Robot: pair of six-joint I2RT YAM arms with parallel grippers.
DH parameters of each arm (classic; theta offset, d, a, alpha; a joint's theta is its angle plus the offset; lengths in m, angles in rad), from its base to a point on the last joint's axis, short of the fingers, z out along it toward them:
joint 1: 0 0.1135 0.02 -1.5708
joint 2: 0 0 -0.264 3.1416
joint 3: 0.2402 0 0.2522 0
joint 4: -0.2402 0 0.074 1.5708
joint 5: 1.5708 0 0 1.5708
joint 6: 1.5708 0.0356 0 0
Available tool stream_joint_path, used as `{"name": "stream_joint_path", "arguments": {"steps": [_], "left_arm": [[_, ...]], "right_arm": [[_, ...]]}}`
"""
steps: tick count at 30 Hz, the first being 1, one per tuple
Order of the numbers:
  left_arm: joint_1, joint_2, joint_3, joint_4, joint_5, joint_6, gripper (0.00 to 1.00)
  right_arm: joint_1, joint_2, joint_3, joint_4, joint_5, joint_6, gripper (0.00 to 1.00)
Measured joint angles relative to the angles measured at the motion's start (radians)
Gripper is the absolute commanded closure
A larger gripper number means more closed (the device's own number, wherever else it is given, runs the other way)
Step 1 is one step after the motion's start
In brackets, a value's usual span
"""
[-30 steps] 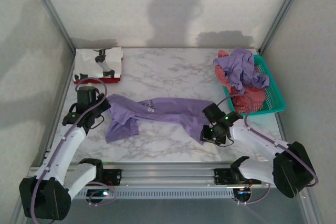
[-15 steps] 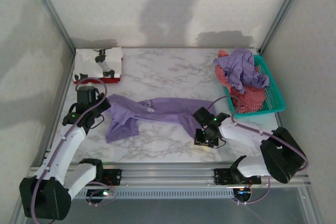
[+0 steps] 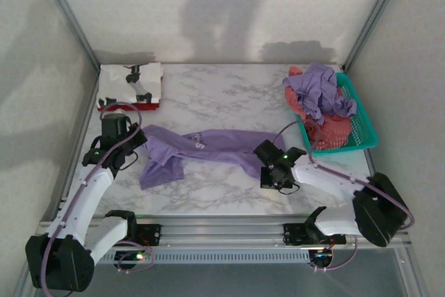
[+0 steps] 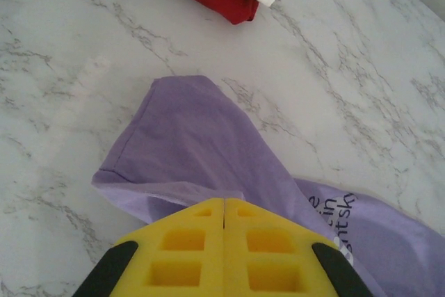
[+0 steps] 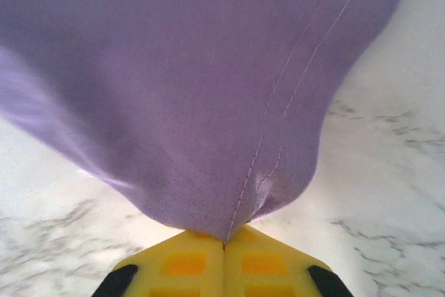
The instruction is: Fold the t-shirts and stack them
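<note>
A lavender t-shirt (image 3: 201,145) with white lettering (image 4: 334,217) lies stretched across the middle of the marble table (image 3: 222,95). My left gripper (image 3: 135,138) is shut on its left end; in the left wrist view the yellow fingertips (image 4: 224,201) meet over the cloth (image 4: 201,137). My right gripper (image 3: 264,170) is shut on the shirt's lower right end. A stitched fold of the cloth (image 5: 195,81) is pinched between that gripper's closed tips (image 5: 224,241). At the back left, a folded white t-shirt with black print (image 3: 132,81) lies on a folded red one (image 3: 128,107).
A teal mesh basket (image 3: 361,126) stands at the right edge, holding a crumpled lavender shirt (image 3: 320,92) on a coral-red one (image 3: 327,130). Grey walls close in the table at back and sides. Bare marble lies between the stack and the basket.
My right gripper has shut on the shirt's lower right end. The left arm and its grip are unchanged.
</note>
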State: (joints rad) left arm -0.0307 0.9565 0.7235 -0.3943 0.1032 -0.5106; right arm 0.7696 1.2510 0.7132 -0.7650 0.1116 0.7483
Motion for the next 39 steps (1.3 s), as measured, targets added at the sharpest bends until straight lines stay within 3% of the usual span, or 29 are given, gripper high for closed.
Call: {"name": "stream_joint_path", "arguments": {"steps": [8, 14, 23, 29, 39], "left_arm": [[0.0, 0.001, 0.254, -0.014, 0.047, -0.014, 1.0], [0.0, 0.056, 0.484, -0.031, 0.066, -0.015, 1.0], [0.0, 0.108, 0.785, -0.046, 0.043, 0.053, 1.0], [0.0, 0.11, 0.876, -0.006, 0.039, 0.105, 1.0], [-0.001, 0.123, 1.026, 0.024, 0.074, 0.171, 1.0]], "right_arm": [[0.0, -0.253, 0.289, -0.139, 0.19, -0.129, 1.0], [-0.002, -0.2, 0.603, -0.199, 0.335, -0.276, 1.0], [-0.006, -0.1, 0.945, -0.196, 0.464, -0.474, 1.0], [-0.006, -0.1, 1.083, -0.173, 0.498, -0.556, 1.0], [-0.006, -0.132, 1.137, -0.167, 0.452, -0.605, 1.0]]}}
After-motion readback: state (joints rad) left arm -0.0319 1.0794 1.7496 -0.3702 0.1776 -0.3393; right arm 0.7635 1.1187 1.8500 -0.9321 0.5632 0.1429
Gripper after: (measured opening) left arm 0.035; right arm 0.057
